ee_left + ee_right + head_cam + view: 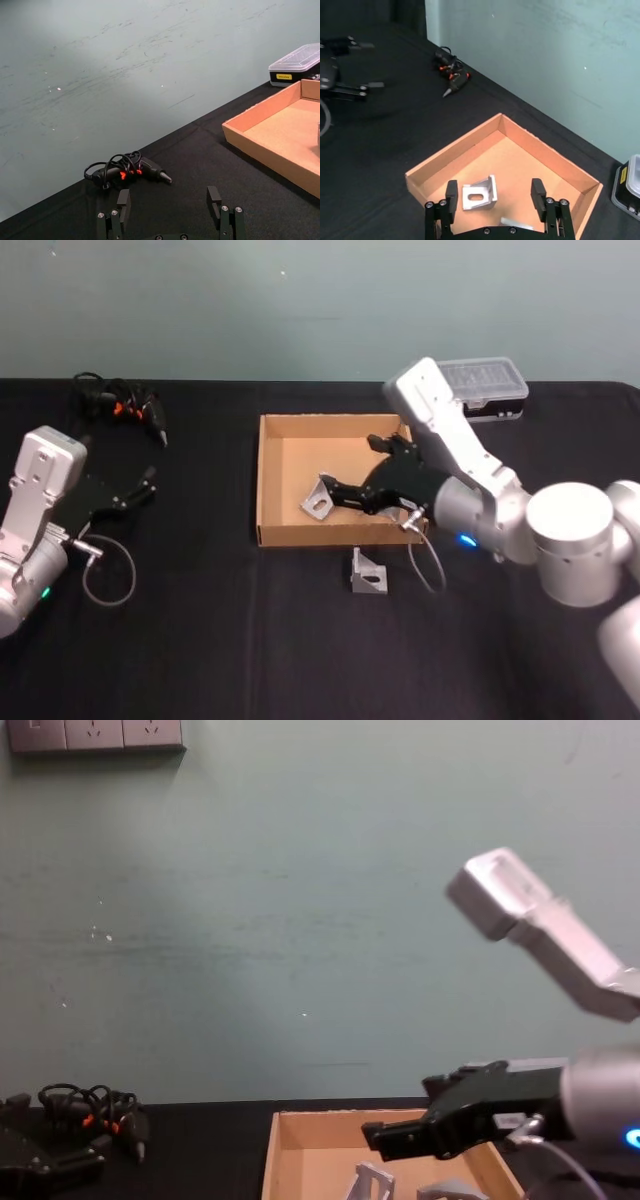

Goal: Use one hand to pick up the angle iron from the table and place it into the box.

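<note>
Angle iron [479,195] lying in the box [451,159], between the spread fingers of the right gripper [494,184].

We see the right gripper hanging over the box with its two black claw fingers held wide apart. In the right wrist view the angle iron lies between them and touches neither. The boxy silver-grey arm slopes up and back from the gripper. The angle iron is a pale, matte metal bracket with two flat plates meeting at a corner, one of them slotted. The box is shallow tan cardboard with low walls and sits on the matte black table [210,640]. A second angle iron [368,575] stands on the table just outside the box's near wall, close to the gripper's wrist. Well off to that gripper's left, the left gripper [145,485] sits low over the table, fingers parted and holding nothing.
</note>
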`<act>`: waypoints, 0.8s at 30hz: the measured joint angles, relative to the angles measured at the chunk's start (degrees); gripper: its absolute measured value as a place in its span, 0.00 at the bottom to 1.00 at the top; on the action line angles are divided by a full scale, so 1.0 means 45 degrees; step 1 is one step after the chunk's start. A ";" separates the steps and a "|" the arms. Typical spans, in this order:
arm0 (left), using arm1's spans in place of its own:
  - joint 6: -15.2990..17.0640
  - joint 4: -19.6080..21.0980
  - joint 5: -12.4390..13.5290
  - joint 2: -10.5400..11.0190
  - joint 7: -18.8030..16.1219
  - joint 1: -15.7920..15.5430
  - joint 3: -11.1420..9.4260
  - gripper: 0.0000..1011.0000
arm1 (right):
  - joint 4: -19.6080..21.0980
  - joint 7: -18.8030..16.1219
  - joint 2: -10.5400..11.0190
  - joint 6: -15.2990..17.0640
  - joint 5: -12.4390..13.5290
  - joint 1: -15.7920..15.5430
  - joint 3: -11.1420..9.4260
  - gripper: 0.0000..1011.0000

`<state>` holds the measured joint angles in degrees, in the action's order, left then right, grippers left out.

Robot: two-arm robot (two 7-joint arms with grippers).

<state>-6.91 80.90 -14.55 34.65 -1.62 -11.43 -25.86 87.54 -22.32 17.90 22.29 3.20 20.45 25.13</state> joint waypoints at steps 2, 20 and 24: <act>0.0000 0.0000 0.0000 0.0000 0.0000 0.0000 0.0000 0.99 | 0.0449 -0.0050 0.0171 0.0040 0.0088 -0.0280 -0.0123 0.93; 0.0000 0.0000 0.0000 0.0000 0.0000 0.0000 0.0001 0.99 | 0.4478 0.0108 0.1958 0.0154 0.1000 -0.3658 -0.1575 0.99; 0.0000 0.0000 -0.0001 0.0000 0.0000 0.0000 0.0000 0.99 | 0.4834 0.0126 0.2164 0.0255 0.1166 -0.4175 -0.1734 0.99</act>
<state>-6.91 80.90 -14.55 34.65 -1.62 -11.43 -25.86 109.29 -21.75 27.64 23.44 8.44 1.66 17.33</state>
